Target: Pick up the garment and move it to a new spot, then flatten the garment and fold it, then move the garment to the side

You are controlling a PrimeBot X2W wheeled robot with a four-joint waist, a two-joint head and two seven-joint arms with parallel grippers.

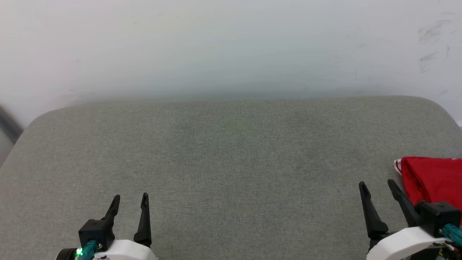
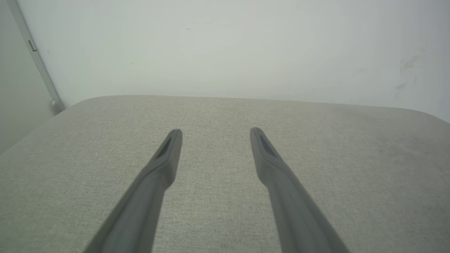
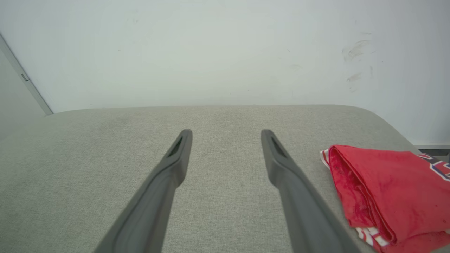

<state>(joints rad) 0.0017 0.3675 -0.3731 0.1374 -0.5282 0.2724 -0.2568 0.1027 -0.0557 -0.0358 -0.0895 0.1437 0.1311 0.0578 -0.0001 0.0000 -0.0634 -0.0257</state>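
The garment (image 1: 431, 178) lies folded at the right edge of the grey cushion, a red bundle with a striped sleeve seam at its left corner. In the right wrist view the garment (image 3: 386, 189) sits just right of my fingers, with a bit of its print at the far right. My right gripper (image 1: 377, 185) is open, raised at the front right, just left of the garment and apart from it. My left gripper (image 1: 130, 197) is open at the front left with nothing between its fingers. Bare cushion shows between the fingers (image 2: 168, 151) in the left wrist view.
The grey fabric cushion (image 1: 223, 155) spans the view, with rounded back corners. A pale wall (image 1: 231, 47) rises right behind it, scuffed at the upper right. A grey strip (image 2: 35, 56) runs down the wall at the far left.
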